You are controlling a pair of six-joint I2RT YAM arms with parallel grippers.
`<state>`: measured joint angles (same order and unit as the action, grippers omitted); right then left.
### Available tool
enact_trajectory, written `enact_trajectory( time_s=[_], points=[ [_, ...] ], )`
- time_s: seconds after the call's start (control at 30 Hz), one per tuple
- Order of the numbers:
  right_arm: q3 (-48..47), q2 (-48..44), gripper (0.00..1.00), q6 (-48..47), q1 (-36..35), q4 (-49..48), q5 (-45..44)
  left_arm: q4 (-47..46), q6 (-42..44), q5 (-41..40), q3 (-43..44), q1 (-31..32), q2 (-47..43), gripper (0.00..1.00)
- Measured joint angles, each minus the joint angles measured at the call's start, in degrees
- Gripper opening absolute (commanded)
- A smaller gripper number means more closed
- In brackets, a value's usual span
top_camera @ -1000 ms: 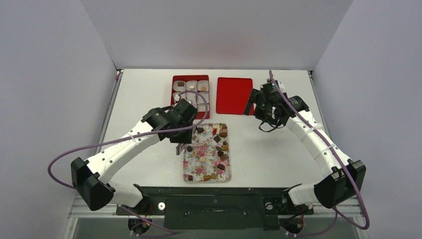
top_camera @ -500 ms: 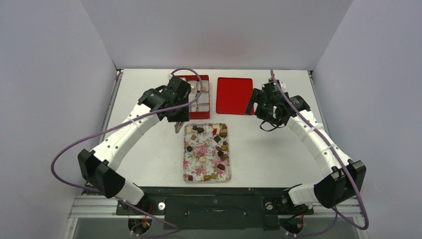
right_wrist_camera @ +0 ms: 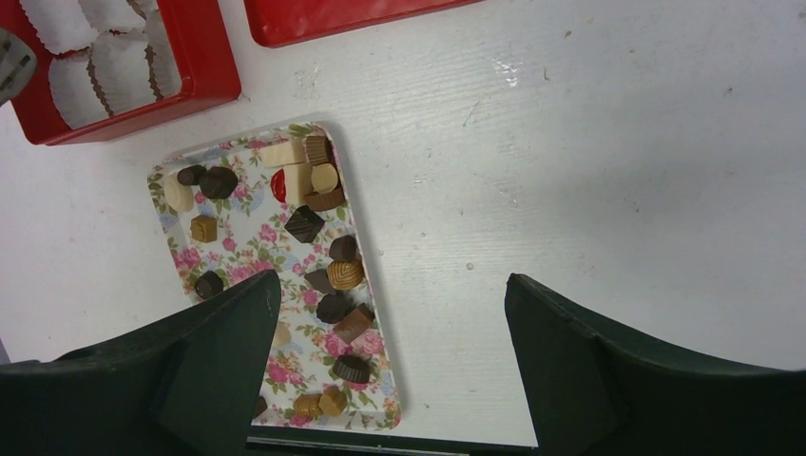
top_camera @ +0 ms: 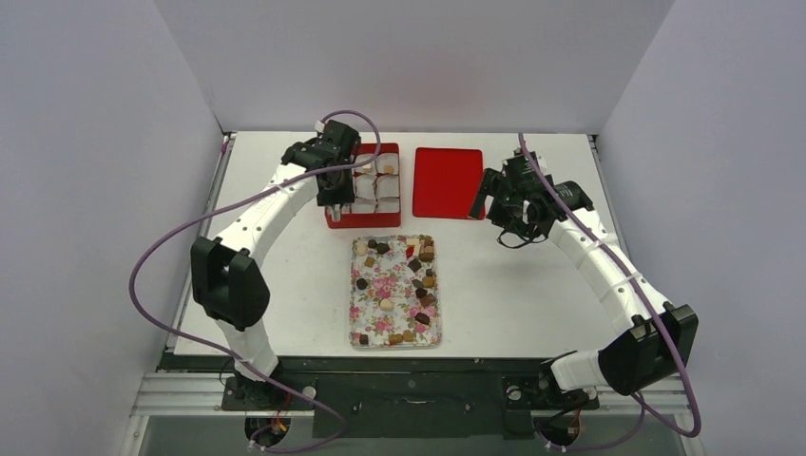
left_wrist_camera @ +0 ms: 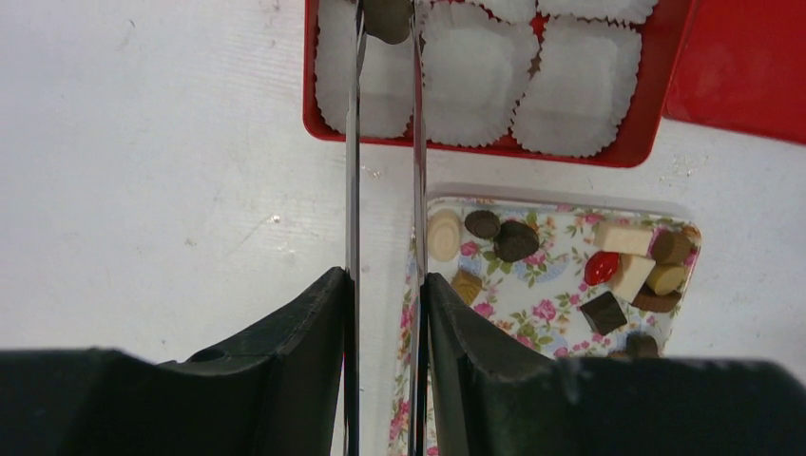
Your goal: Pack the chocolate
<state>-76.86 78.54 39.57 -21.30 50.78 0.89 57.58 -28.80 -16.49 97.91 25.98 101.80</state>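
Several pieces of chocolate lie scattered on a floral tray at mid table, dark, tan, cream and one red. My left gripper carries two thin metal blades. Its jaws stand narrow, shut on a dark brown chocolate piece pinched between the blade tips. That piece hangs over the near-left white paper cup of the red box. Beside the red lid, my right gripper hovers over bare table right of the tray, open and holding nothing.
The red box holds several white paper cups; some far ones hold pieces. The lid lies flat just right of the box. White walls enclose the table on three sides.
My left arm swung from the tray's left edge back to the red box, carrying the dark piece between its blades. The right arm has hardly moved.
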Motion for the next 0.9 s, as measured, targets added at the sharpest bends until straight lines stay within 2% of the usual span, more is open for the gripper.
enact_trajectory(
  time_s=[0.2, 0.5, 0.9],
  points=[
    [0.00, 1.62, 0.83, -0.11, 0.00, 0.00, 0.92, -1.31, 1.33, 0.00, 4.70, -2.47, 5.62, 0.31],
    [-0.20, 1.92, 0.83, -0.13, 0.31, -0.09, 1.14, -1.29, 3.34, -0.09, 11.21, -2.78, 13.79, 0.31],
    [-0.22, 1.92, 0.83, -0.13, 0.74, -0.13, 1.14, -1.27, 4.28, -0.94, 13.05, -2.84, 15.69, 0.35]
  ],
)
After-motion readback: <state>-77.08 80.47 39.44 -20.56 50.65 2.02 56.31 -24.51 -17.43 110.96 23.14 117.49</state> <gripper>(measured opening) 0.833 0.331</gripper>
